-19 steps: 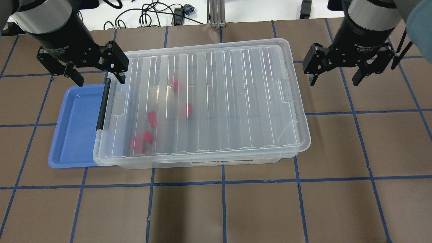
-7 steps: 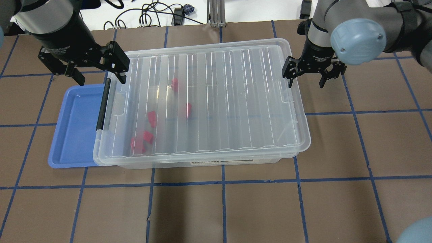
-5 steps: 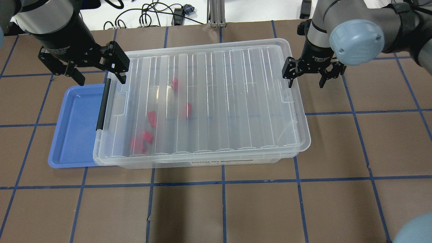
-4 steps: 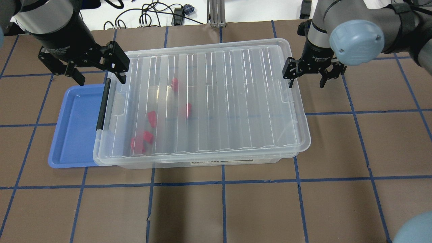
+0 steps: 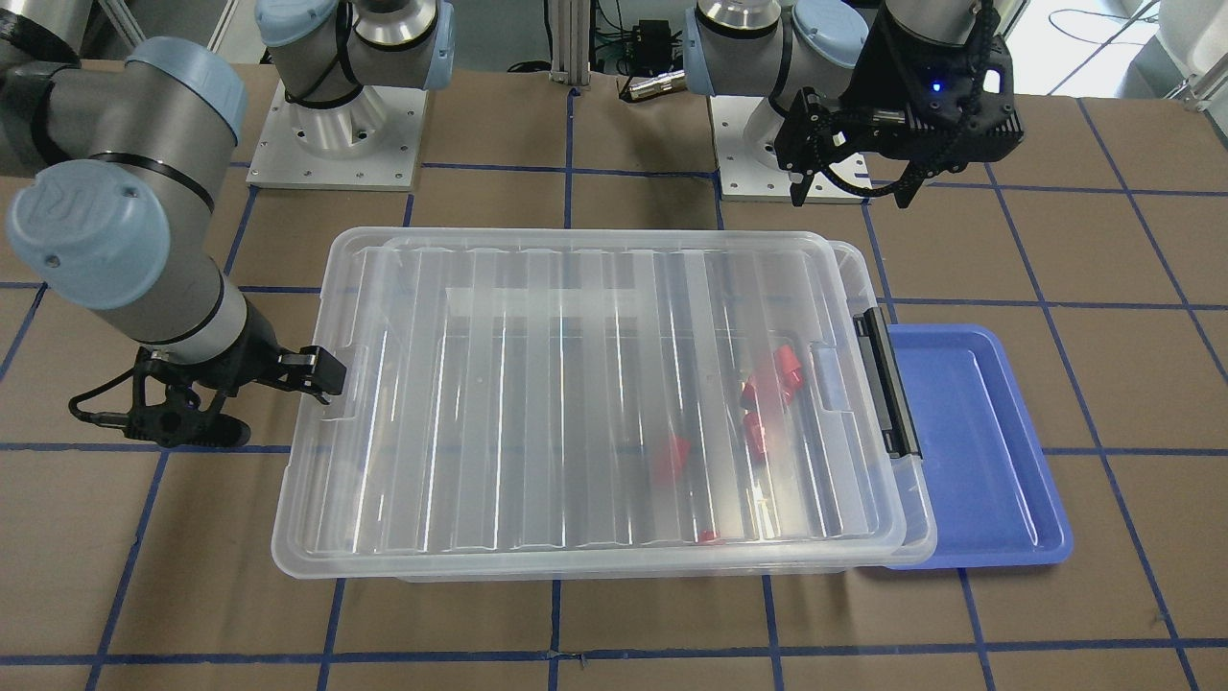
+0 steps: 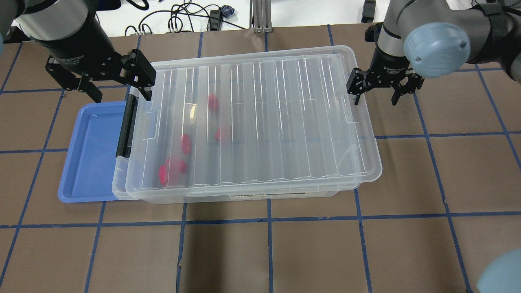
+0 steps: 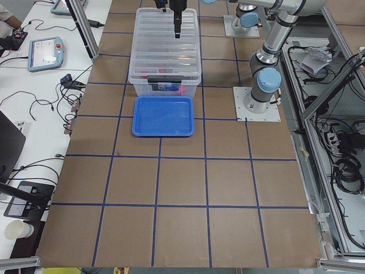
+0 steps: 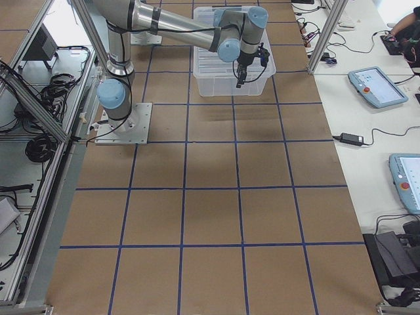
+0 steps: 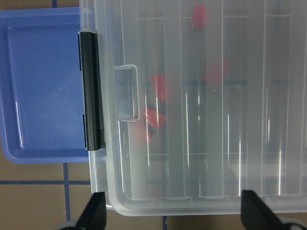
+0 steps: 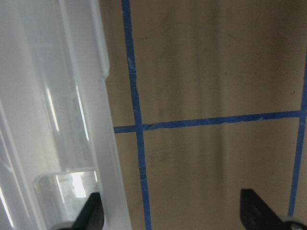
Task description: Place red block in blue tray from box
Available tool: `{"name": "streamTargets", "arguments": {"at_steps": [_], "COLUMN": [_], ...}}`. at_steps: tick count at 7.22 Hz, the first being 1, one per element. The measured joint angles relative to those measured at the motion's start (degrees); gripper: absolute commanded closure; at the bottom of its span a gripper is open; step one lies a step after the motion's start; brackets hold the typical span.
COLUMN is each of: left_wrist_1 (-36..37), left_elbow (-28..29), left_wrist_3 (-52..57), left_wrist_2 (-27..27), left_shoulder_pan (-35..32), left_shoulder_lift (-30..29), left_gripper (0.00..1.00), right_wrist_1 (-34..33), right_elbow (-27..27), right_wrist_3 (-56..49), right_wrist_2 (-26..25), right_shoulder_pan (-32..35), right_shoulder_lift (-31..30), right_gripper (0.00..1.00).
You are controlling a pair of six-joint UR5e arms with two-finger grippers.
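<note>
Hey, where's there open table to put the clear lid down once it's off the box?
Bare table lies in front of the box, on the arms' base side, and beyond its right end, past the right gripper. The left end is crowded: the blue tray sits by the black latch, with the left gripper above.

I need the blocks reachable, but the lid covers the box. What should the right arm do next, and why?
Probably close the right end effector on the end rim of the lid: its open fingers straddle that rim, the lid overhangs the box there, and the red blocks lie beneath it.
</note>
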Motion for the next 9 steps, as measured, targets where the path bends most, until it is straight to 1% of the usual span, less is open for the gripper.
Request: {"name": "streamTargets", "arguments": {"at_steps": [2, 4, 6, 9], "left_wrist_1": [0.0, 0.0, 0.0, 0.0], "left_elbow": [0.01, 0.0, -0.07, -0.14], "left_wrist_3": [0.0, 0.0, -0.02, -0.08], "left_wrist_2": [0.0, 0.0, -0.06, -0.11], "left_shoulder_pan": [0.0, 0.0, 0.0, 0.0], "left_shoulder_lift": [0.0, 0.0, 0.01, 0.0], "left_gripper": [0.0, 0.0, 0.0, 0.0], "right_wrist_1": [0.24, 0.21, 0.12, 0.1], "right_elbow": [-0.12, -0.3, -0.6, -0.76], "right_wrist_3": [-2.04, -3.43, -5.46, -9.32], "right_wrist_2": [-0.04, -0.48, -2.29, -2.96], "right_shoulder_pan": [-3.14, -4.36, -5.26, -7.71], "right_shoulder_lift": [-0.09, -0.18, -0.21, -0.22], "right_gripper": [0.0, 0.0, 0.0, 0.0]}}
